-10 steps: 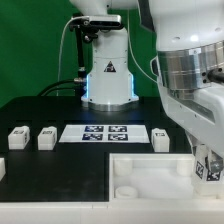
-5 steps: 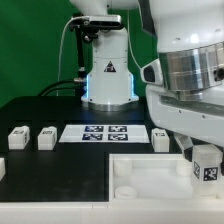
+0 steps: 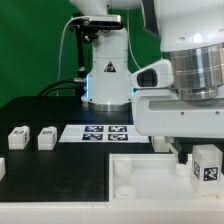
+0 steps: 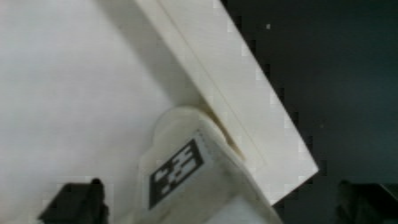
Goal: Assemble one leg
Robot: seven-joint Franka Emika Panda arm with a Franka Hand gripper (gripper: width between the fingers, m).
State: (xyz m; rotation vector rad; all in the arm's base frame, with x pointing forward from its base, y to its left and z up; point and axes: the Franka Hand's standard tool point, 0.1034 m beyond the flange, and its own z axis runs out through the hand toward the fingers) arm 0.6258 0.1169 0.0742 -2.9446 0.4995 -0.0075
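White plastic tray [image 3: 150, 185] lies nearest on the black surface [image 3: 60, 185]. The leg [image 3: 207, 165] with its square marker stands toward the exterior view's right, against the tray's rim, between the spread, released fingers [image 4: 75, 200], which do not touch it. Farther back, toward the exterior view's left, sit a second leg [image 3: 46, 138] and a third leg [image 3: 17, 137], beside the marker board [image 3: 105, 132].

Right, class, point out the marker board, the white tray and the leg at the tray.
marker board [image 3: 100, 132]: exterior view, on its tagged top face.
white tray [image 3: 150, 200]: exterior view, on a bare part of its floor.
leg [image 3: 207, 166]: exterior view, on its black-and-white marker.
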